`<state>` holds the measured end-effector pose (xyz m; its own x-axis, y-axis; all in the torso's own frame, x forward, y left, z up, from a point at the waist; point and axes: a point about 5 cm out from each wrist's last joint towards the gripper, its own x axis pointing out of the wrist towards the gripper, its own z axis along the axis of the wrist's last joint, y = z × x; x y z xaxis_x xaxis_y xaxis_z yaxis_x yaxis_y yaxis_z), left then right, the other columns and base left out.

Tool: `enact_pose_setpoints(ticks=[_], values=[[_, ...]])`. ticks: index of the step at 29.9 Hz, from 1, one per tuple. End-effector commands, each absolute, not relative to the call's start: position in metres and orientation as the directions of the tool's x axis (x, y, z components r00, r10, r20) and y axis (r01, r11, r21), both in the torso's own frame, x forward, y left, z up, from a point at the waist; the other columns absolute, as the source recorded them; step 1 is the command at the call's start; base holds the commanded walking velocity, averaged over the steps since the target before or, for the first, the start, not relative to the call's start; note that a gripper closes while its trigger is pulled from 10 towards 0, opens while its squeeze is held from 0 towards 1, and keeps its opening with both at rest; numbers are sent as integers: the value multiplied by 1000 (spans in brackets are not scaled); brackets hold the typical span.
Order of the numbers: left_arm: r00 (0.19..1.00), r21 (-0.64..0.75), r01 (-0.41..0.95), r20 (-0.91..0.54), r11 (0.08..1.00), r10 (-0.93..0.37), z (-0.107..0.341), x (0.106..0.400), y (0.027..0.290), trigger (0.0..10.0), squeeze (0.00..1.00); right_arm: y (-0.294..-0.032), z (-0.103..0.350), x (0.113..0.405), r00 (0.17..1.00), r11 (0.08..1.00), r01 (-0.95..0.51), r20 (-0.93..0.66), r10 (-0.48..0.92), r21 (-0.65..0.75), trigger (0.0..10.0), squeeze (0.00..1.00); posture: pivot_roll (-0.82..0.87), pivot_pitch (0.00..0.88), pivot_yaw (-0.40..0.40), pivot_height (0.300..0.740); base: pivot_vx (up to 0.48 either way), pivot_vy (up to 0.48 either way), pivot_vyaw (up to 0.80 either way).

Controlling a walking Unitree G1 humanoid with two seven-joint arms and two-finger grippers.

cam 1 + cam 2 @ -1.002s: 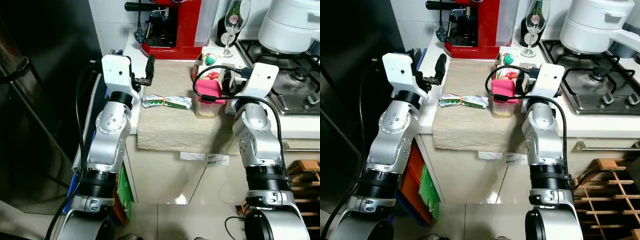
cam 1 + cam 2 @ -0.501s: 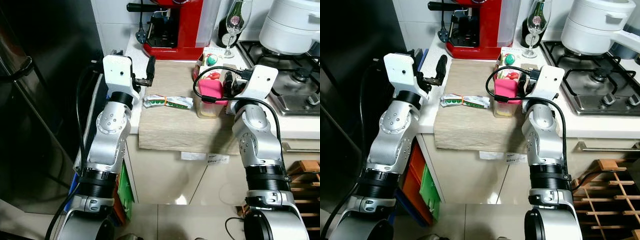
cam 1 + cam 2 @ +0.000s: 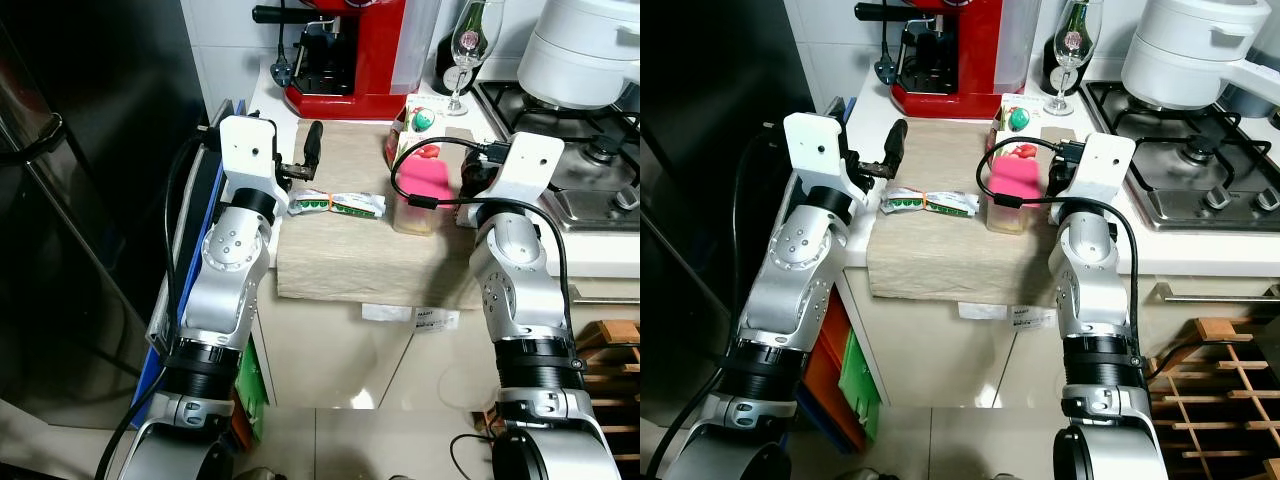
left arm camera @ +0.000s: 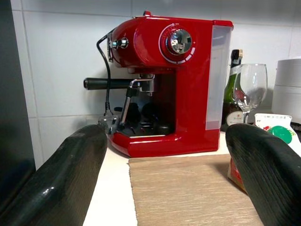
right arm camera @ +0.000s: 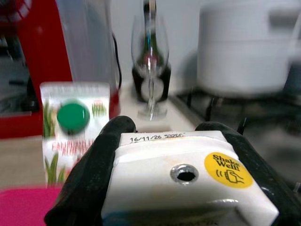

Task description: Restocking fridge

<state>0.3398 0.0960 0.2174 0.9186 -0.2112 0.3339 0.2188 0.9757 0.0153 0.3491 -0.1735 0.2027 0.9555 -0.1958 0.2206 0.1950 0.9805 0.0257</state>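
white carton (image 5: 188,181) wedged between the right gripper (image 5: 181,188) fingers (image 5: 89,179), clamped tight, over the counter by the pink-lidded tub (image 3: 415,195) | white top, yellow "Shake Well" dot, date stamp, open pour hole | left gripper (image 4: 169,160) spread wide, empty, facing red coffee machine (image 4: 169,84), above beige mat (image 3: 350,240)

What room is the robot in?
It looks like a home kitchen. A red coffee machine stands on the counter against white tiles, a gas hob sits to the robot's right, and a wine glass stands beside a bottle.
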Motion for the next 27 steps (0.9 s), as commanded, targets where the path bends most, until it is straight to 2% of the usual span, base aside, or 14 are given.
enact_pose_setpoints(ticks=[1,5,8,16,27], values=[[922,15,218,325,976,-211,216,339,97,10000,0,-169,225,342,912,981,192,376,-168,-29,10000,122,-80,22,35,740,0,0,0],[922,9,218,328,976,-209,217,339,97,10000,0,-168,236,333,866,975,213,475,-158,-64,10000,122,-80,23,33,740,0,0,0],[921,3,219,328,976,-208,217,339,97,10000,0,-168,236,333,863,974,216,478,-160,-64,10000,118,-81,23,33,740,0,0,0],[913,-12,240,342,971,-222,217,335,96,10000,0,-181,219,327,869,962,262,452,-203,-72,10000,122,-82,23,32,740,0,-422,0],[911,-1,243,345,970,-228,218,337,96,10000,0,-178,216,329,872,963,261,445,-202,-75,10000,122,-82,10,33,740,0,-420,0]])
